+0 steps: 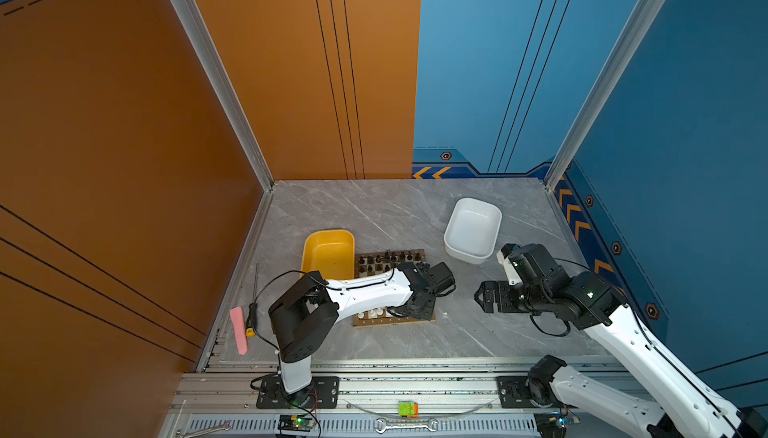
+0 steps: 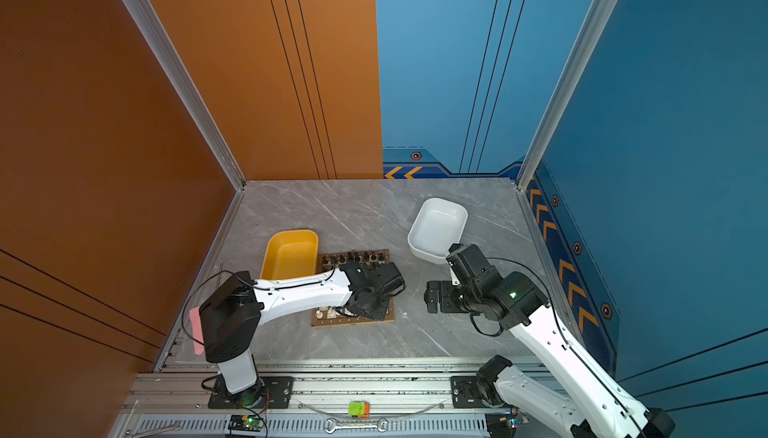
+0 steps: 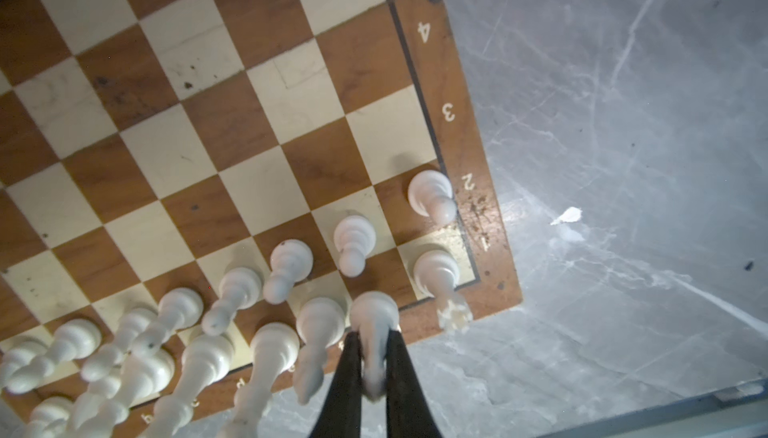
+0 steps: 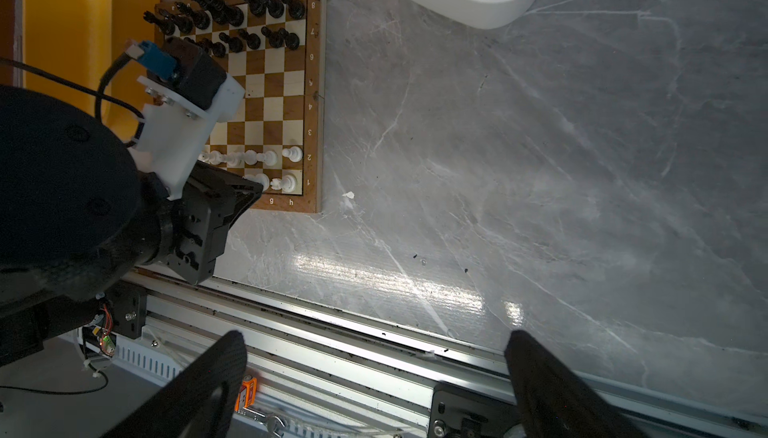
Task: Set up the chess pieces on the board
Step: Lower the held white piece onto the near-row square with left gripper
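Note:
The board (image 3: 457,124) lies on the grey table, also seen in both top views (image 1: 415,321) (image 2: 353,323). Black chess pieces (image 4: 232,12) fill its two far rows (image 1: 390,257). White chess pieces (image 3: 286,265) stand in the two near rows (image 4: 249,157). My left gripper (image 3: 372,338) is shut on a white piece (image 3: 374,315), whose base is over the near row beside the corner rook (image 3: 436,274). I cannot tell whether it rests on the square. My right gripper (image 4: 374,344) hangs open and empty over the bare table top, right of the board (image 1: 484,297).
A yellow tub (image 1: 328,249) touches the board's far left corner. A white tub (image 1: 473,228) sits at the back right. A screwdriver (image 1: 251,311) and a pink strip (image 1: 239,330) lie by the left wall. A small white chip (image 4: 348,195) lies beside the board.

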Robot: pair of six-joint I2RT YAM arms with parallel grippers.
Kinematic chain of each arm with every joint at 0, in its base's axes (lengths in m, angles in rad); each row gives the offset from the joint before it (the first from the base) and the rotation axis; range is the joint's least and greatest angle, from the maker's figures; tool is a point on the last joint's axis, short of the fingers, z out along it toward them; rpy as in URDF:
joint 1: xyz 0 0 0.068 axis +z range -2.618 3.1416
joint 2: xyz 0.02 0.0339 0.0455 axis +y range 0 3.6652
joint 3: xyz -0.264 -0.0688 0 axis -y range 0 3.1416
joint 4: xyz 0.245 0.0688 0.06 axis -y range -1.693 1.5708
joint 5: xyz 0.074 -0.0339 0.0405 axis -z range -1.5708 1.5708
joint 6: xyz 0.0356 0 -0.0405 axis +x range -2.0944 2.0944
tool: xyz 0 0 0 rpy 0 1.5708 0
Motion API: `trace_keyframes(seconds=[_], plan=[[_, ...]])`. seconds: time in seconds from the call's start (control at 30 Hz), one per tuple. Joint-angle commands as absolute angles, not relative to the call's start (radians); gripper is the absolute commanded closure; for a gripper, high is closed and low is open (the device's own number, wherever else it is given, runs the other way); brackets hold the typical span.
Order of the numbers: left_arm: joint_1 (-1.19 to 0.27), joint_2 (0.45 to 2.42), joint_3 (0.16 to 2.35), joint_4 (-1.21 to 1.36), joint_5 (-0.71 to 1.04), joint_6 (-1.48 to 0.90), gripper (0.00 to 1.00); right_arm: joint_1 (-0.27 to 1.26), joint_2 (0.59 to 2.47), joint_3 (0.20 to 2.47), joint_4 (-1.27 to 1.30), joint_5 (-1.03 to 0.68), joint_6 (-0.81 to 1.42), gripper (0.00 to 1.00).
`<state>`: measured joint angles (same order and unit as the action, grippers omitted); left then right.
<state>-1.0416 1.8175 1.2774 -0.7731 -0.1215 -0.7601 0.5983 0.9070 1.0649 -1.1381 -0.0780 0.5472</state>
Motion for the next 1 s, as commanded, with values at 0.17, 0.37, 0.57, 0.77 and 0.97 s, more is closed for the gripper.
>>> trace_keyframes(seconds=[0.17, 0.37, 0.57, 0.77, 0.97], plan=[[-1.037, 1.857, 1.281, -0.769, -0.101, -0.764, 1.0, 0.579, 0.903, 1.06, -1.184, -0.089, 0.523, 0.0], [-1.032, 1.873, 1.293, -0.77, -0.091, -0.755, 1.0, 0.565, 0.902, 1.063, -1.189, -0.095, 0.512, 0.0], [-1.032, 1.885, 1.305, -0.77, -0.087, -0.75, 0.97, 0.548, 0.902, 1.061, -1.192, -0.103, 0.501, 0.0], [-1.025, 1.89, 1.313, -0.77, -0.08, -0.749, 0.86, 0.53, 0.904, 1.056, -1.193, -0.113, 0.489, 0.0], [-1.021, 1.884, 1.321, -0.773, -0.078, -0.747, 0.79, 0.517, 0.901, 1.053, -1.195, -0.121, 0.481, 0.0]])
